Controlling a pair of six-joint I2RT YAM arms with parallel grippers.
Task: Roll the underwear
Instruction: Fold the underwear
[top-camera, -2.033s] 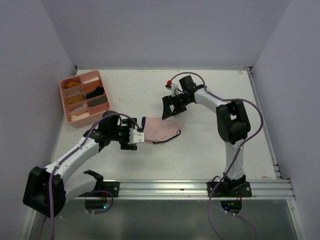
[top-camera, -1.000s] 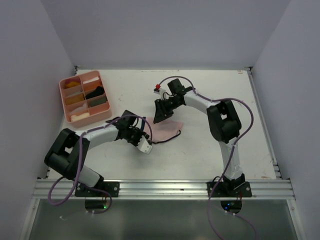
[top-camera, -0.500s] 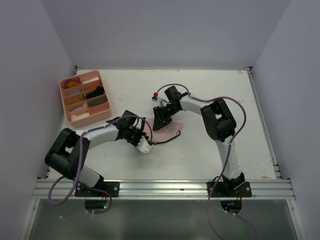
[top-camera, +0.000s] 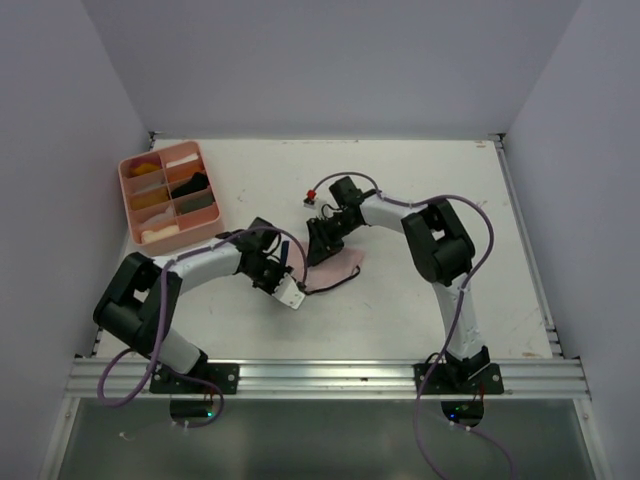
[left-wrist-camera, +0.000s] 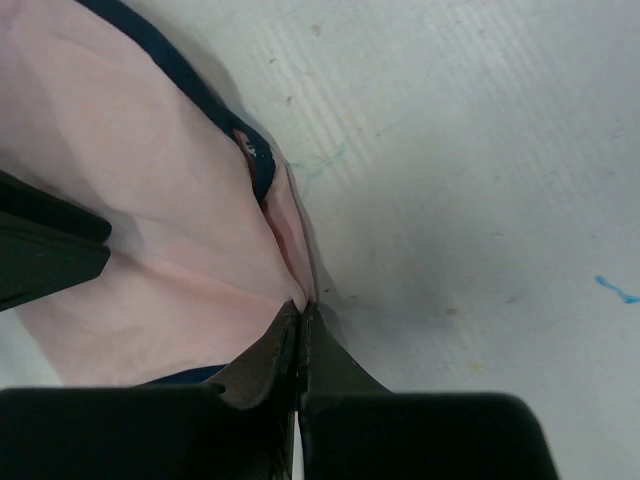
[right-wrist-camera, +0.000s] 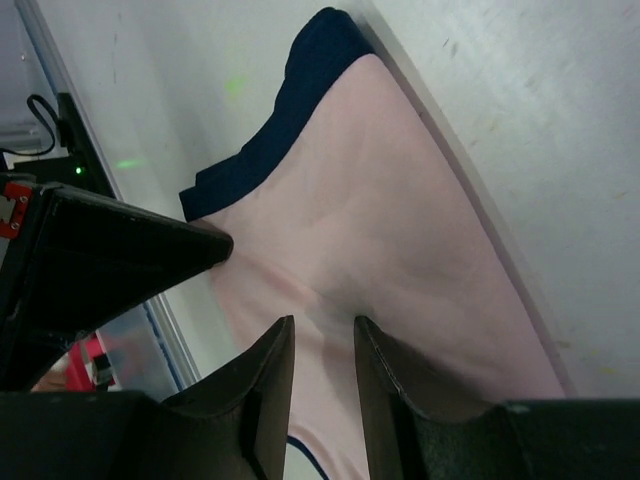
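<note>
- The pink underwear (top-camera: 338, 268) lies spread on the worktop (top-camera: 430, 180), near its middle and a little toward the near edge.
- It is pale pink cloth with a thin dark edging (left-wrist-camera: 180, 70) along its border. The top view shows a loop of that edging at the side nearest the near edge.
- The left fingers (left-wrist-camera: 265, 365) are pressed fully together. Their tips pinch a small ridge at the cloth's edge, and creases in the pink cloth run in toward that point.
- In the top view the left arm reaches in from the near-left corner, and its fingers sit at the garment's left end.
- The right fingers (right-wrist-camera: 262, 385) stand a narrow gap apart, with nothing clamped between them. Their tips are down on the pink cloth, which shows a slight pucker just ahead of the gap.
- In the top view the right arm bends back from the near-right side, and its fingers are on the garment's far edge, close to the left ones.
- A pink tray (top-camera: 129, 200) stands near the far-left corner, well apart from the garment. Its compartments hold dark, orange and pale items.
</note>
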